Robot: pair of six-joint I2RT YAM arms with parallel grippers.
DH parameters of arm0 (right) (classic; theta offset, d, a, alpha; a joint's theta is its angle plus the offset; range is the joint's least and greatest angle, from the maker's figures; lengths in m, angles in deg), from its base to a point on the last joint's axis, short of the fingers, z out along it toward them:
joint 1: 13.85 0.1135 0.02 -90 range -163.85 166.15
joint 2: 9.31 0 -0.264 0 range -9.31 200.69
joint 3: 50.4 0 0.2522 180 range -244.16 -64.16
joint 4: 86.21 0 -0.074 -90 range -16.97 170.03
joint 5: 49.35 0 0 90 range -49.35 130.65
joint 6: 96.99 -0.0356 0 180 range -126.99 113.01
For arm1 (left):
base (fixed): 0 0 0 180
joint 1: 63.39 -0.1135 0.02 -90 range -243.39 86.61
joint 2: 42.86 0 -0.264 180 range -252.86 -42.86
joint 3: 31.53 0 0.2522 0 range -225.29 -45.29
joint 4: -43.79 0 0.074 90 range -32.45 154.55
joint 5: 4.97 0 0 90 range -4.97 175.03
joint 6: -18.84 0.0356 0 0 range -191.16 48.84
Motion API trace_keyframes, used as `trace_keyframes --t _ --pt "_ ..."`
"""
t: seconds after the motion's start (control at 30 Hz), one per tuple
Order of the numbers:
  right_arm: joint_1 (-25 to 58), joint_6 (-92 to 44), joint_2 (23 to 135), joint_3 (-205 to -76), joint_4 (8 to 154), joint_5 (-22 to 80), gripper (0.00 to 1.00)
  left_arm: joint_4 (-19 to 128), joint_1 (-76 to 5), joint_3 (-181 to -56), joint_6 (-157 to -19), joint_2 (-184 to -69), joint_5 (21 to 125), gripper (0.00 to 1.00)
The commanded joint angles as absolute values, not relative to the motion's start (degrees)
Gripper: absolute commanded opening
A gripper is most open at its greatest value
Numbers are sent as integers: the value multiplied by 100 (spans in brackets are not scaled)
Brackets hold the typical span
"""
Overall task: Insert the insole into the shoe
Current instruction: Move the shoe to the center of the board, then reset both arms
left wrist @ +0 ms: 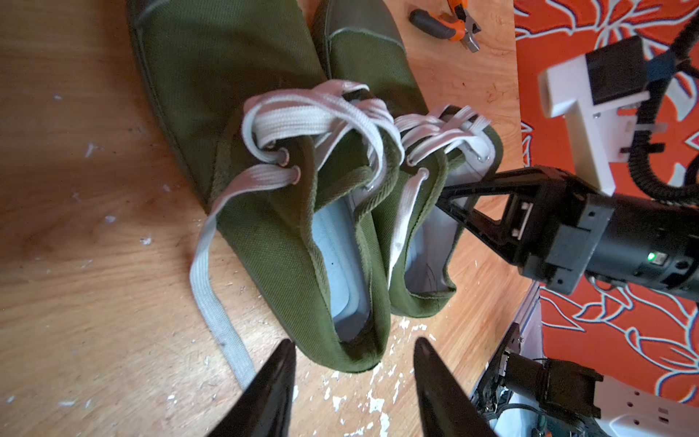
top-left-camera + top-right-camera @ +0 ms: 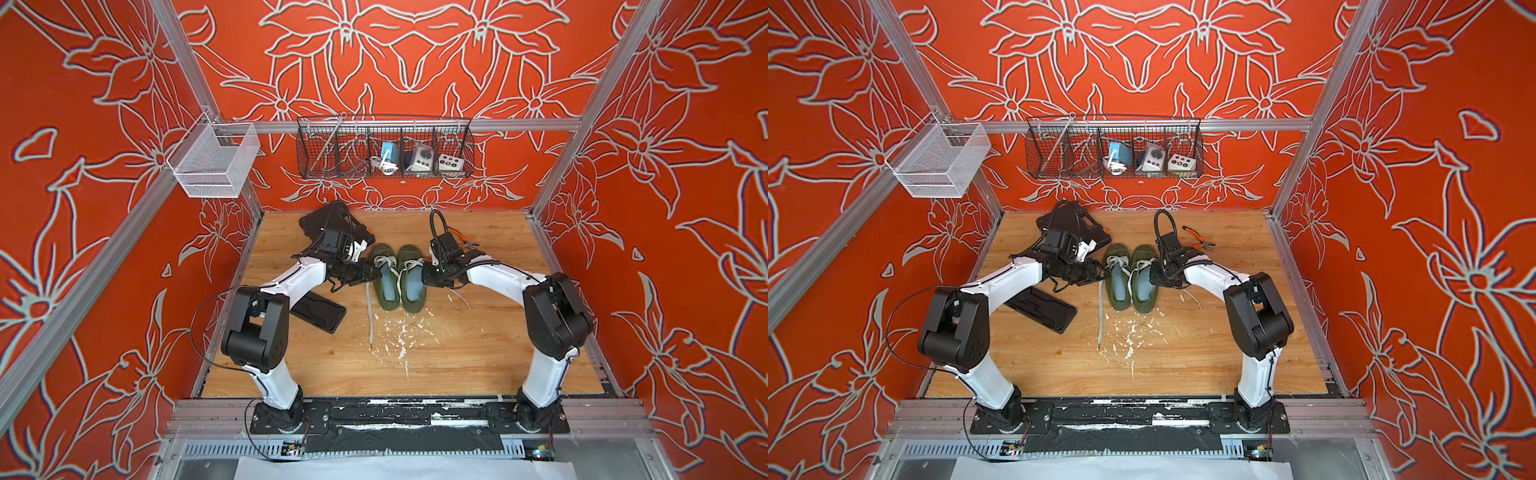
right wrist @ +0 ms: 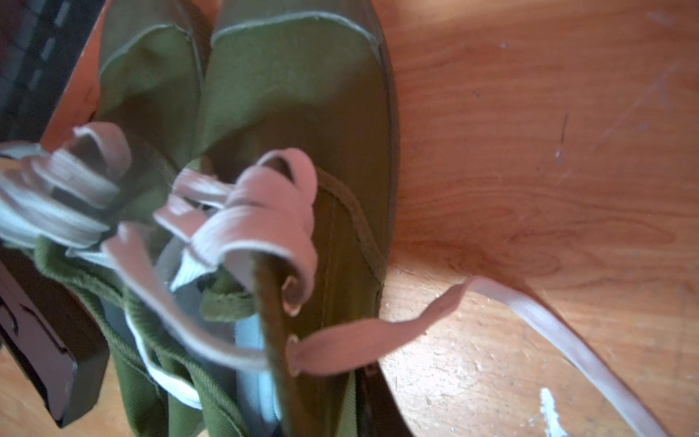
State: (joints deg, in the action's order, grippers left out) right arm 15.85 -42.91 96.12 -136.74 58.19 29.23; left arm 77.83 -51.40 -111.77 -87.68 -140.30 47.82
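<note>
Left claw (image 1: 353, 342) sits apart by the left green shoe (image 1: 264, 242), blue insole (image 1: 340, 257) inside. Right claw (image 1: 443, 196) touches the right green shoe (image 1: 363, 60); apart or together, I cannot tell.

Olive shoes (image 2: 382, 253) stand side by side, pale-blue insoles (image 2: 389, 286) inside.

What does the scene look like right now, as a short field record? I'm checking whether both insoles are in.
shoe near left arm: green, blue insole lying inside
shoe near right arm: green, touching the other, second insole inside
left gripper: open, holding nothing
right gripper: at its shoe's collar; open or shut unclear
loose lace: trailing on the table
pliers: lying beyond the right arm
</note>
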Motion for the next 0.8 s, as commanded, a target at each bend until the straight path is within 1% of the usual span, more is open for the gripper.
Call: trace_keyframes --t 0.0,0.03,0.13,0.17,0.2,0.23,0.27,0.3,0.33,0.5,0.6,0.67,0.73,0.77 --pt "1605 -3901 9273 -13619 5671 3269 37 7679 -5161 -11044 -8709 -13803 4758 51" --pt "1610 -3794 9221 -13642 5549 3315 45 7648 -5161 -11025 -8722 -13782 4788 51" --pt "1612 -3518 8907 -13558 5297 3491 58 7483 -5164 -10935 -8780 -13702 4930 54" --pt "1606 -3429 8736 -13474 5247 3562 64 7380 -5169 -10883 -8807 -13646 4988 59" --pt "1612 -3353 8537 -13380 5204 3664 70 7288 -5168 -10846 -8829 -13580 5051 72" --pt "1608 -3268 8365 -13273 5208 3755 74 7232 -5170 -10824 -8837 -13530 5110 81" --pt "1598 -3172 8132 -13122 5237 3886 79 7154 -5168 -10790 -8837 -13458 5179 95" --pt "1592 -3084 7883 -12966 5289 4014 86 7096 -5170 -10758 -8838 -13385 5238 98" --pt "1586 -2985 7645 -12787 5362 4145 99 7007 -5171 -10708 -8851 -13294 5349 98" --pt "1422 -2632 6598 -11964 5892 4946 99 5831 -5171 -9981 -8866 -12443 5966 98" --pt "1294 -2430 5982 -11326 6617 5634 99 4569 -5170 -9045 -8784 -11588 6603 98" --pt "1182 -2326 5606 -10748 7291 6344 99 3599 -5170 -8245 -8585 -10927 7152 98" --pt "994 -2321 5353 -10244 7904 6930 99 2749 -5170 -7434 -8311 -10292 7786 98" --pt "856 -2235 5257 -9989 8257 7035 99 2342 -5170 -7013 -8233 -10009 8179 98"
